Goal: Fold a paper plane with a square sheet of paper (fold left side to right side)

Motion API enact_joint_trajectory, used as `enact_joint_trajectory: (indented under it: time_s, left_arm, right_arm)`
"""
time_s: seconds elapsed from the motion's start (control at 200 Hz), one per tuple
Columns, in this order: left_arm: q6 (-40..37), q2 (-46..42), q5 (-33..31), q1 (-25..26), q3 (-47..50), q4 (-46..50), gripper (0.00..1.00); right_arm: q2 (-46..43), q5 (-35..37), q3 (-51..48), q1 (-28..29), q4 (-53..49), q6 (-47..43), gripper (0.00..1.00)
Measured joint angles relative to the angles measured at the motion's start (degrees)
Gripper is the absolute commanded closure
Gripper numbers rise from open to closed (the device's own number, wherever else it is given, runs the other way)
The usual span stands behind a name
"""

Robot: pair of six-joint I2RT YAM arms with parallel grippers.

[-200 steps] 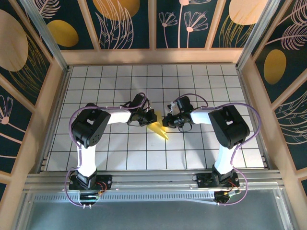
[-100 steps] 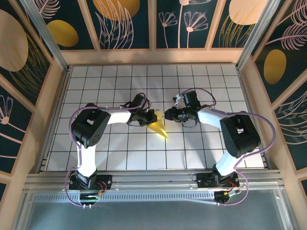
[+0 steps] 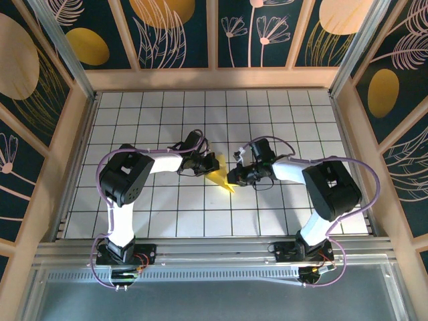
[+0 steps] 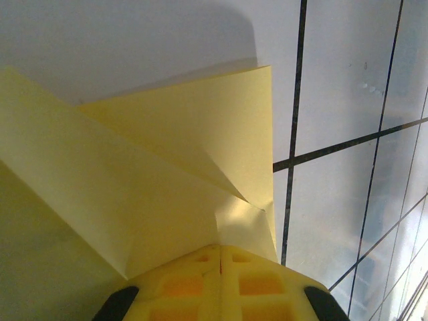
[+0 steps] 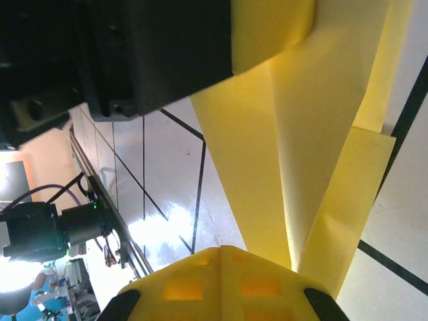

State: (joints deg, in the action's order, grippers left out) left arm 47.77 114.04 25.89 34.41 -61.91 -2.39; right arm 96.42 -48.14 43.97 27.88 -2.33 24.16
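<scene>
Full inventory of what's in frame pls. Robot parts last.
paper: 1, yellow, folded to a point, table centre between the tools
table: 1, white tiles with dark grid lines
wall panels: several, dark blue with gold ovals and plant outlines, around the table
frame: pale wood, table's far edge and sides
rail: grey metal, near edge
left arm, right arm: black and white, bases at the near edge
left tool: yellow, shut, tip at the paper
right tool: yellow, shut, tip at the paper
</scene>
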Motion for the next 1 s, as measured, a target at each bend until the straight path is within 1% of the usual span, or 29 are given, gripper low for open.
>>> enact_joint_trajectory:
  time_s: [1.001]
  left_arm:
    - [0.0, 0.0, -0.1, 0.0, 0.0, 0.0, 1.00]
  right_arm:
    - [2.5, 0.0, -3.9, 2.6, 4.1, 0.7, 1.00]
